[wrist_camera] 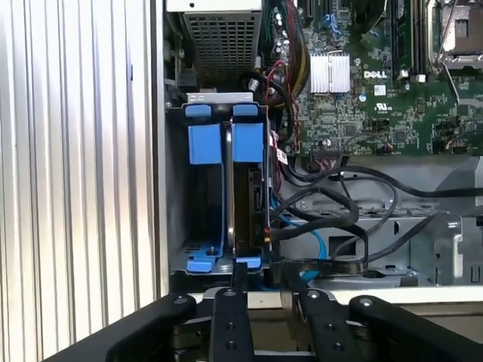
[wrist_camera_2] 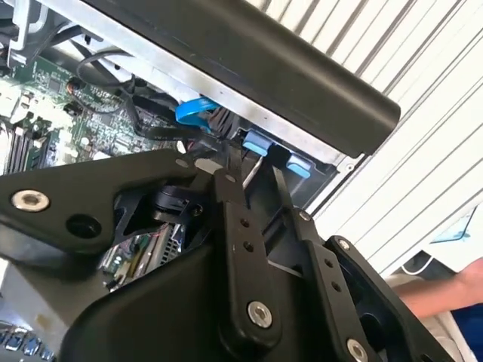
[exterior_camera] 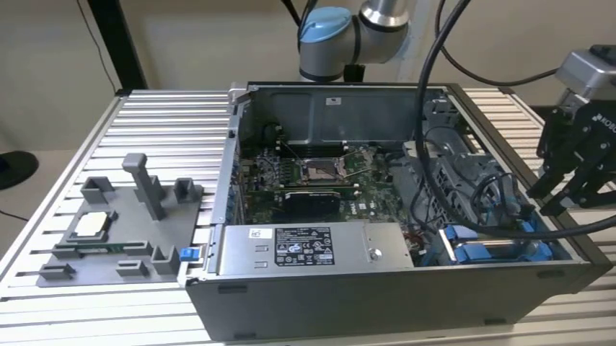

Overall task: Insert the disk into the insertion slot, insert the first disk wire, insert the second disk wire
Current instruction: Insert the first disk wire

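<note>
The insertion slot [wrist_camera: 204, 143], a grey bay with bright blue rails, sits in the corner of the open computer case [exterior_camera: 385, 303]; it is at the exterior view's lower right [exterior_camera: 491, 251]. A dark slab, the disk [wrist_camera: 250, 200], stands on edge inside it between the blue tabs. Black wires [wrist_camera: 332, 204] and a thin blue wire [wrist_camera: 318, 243] run up to the disk's side; I cannot tell whether any is plugged in. My gripper [wrist_camera: 264, 277] hovers just outside the case wall beside the slot [exterior_camera: 547, 202], open with nothing between its fingers [wrist_camera_2: 255, 167].
A grey power-supply box [exterior_camera: 303, 249] lies in the case beside the bay, with the motherboard [exterior_camera: 308, 173] behind it. A grey fixture [exterior_camera: 115, 231] with parts rests on the slatted table [exterior_camera: 164, 122]. A person's arm [wrist_camera_2: 445, 294] is beyond the table's edge.
</note>
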{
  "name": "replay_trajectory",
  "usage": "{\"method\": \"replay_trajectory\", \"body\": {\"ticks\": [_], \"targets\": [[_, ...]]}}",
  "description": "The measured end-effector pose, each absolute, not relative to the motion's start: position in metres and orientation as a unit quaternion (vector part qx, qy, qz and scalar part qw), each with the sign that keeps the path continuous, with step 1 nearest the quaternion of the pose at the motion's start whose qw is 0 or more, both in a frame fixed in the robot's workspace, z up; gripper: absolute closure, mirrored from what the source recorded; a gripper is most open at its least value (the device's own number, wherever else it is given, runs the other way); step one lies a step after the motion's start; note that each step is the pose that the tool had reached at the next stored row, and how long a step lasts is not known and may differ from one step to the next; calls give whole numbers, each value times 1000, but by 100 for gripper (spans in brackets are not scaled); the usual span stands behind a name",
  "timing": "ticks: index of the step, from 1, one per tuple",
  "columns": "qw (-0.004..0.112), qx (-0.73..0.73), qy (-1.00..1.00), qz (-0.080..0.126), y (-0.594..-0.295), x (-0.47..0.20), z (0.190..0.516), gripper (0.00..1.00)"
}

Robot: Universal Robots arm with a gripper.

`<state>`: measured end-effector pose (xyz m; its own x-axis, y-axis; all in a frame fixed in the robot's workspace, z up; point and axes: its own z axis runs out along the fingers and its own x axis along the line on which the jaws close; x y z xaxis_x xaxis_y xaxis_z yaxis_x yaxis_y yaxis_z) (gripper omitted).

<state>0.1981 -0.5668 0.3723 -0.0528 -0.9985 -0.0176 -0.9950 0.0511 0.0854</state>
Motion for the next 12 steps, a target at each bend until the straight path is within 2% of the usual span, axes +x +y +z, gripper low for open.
{"method": "replay_trajectory", "body": {"ticks": [12], "targets": [[51, 686, -723, -64, -565, 211, 364, 0]]}}
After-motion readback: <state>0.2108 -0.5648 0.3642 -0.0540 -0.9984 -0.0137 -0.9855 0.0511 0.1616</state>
